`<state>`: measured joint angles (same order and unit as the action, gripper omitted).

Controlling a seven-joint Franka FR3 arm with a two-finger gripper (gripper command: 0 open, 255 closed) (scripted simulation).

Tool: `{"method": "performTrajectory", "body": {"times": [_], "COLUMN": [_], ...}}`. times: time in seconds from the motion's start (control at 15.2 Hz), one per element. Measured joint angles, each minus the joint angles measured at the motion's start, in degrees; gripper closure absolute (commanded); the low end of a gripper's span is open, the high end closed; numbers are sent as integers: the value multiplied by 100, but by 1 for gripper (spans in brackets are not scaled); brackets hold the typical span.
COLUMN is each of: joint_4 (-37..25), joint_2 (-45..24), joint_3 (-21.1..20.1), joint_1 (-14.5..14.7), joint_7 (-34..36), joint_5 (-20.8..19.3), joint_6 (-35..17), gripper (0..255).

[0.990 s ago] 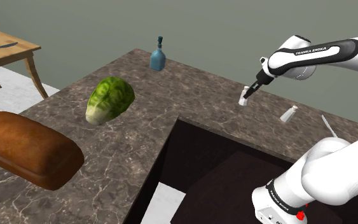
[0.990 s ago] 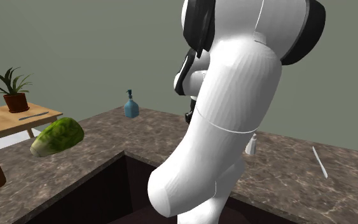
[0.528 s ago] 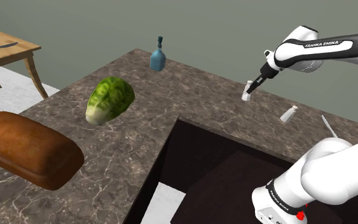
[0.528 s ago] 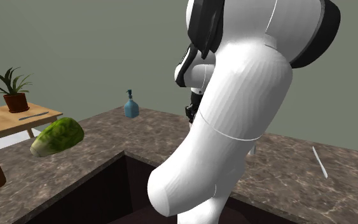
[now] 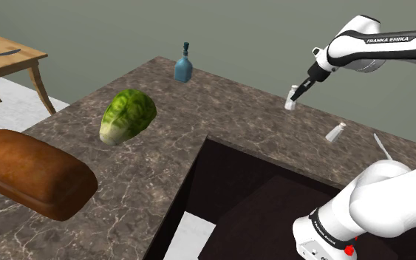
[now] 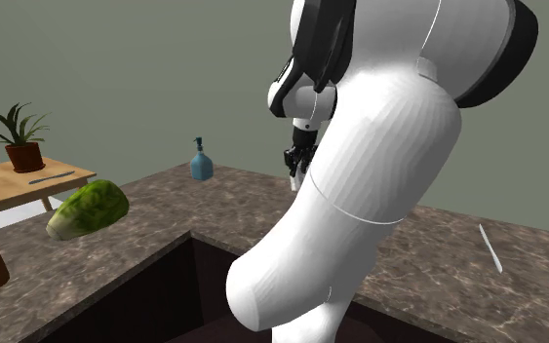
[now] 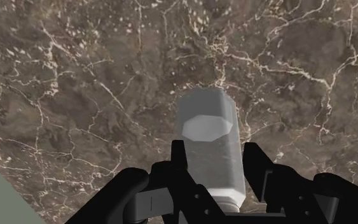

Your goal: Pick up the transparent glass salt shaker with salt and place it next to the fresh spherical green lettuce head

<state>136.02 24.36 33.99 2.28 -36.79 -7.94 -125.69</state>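
A pale grey, translucent salt shaker [image 5: 292, 99] hangs above the marble counter [image 5: 162, 96], clasped between my gripper's [image 5: 298, 91] fingers. In the wrist view the shaker [image 7: 210, 133] stands between the two black fingertips [image 7: 179, 159], and the gripper [image 7: 216, 167] is shut on its body over bare marble. The green lettuce head [image 5: 127, 115] lies well toward the shoulder view's left, far from the gripper, and it is also in the second exterior view [image 6: 89, 209]. There most of the gripper [image 6: 297, 164] shows beside my own arm.
A second small white shaker [image 5: 336, 132] leans on the counter near a white utensil [image 5: 382, 146]. A blue bottle [image 5: 184, 66] stands at the counter's far edge. A dark sink basin [image 5: 265, 192] opens in the counter, and a bread loaf [image 5: 29, 173] lies at the left.
My gripper has carried the shaker upward and toward the shoulder view's right, further above the counter. The lettuce and the other shaker have stayed put.
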Motion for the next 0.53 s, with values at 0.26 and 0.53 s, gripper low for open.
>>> {"method": "performTrajectory", "body": {"times": [0.26,0.53], "joint_4": [-247,-515], "joint_2": [76,128], "joint_3": [-70,-129], "joint_1": [-4,-1], "joint_7": [39,65], "joint_5": [-4,3], "joint_6": [319,635], "gripper": [255,255]}}
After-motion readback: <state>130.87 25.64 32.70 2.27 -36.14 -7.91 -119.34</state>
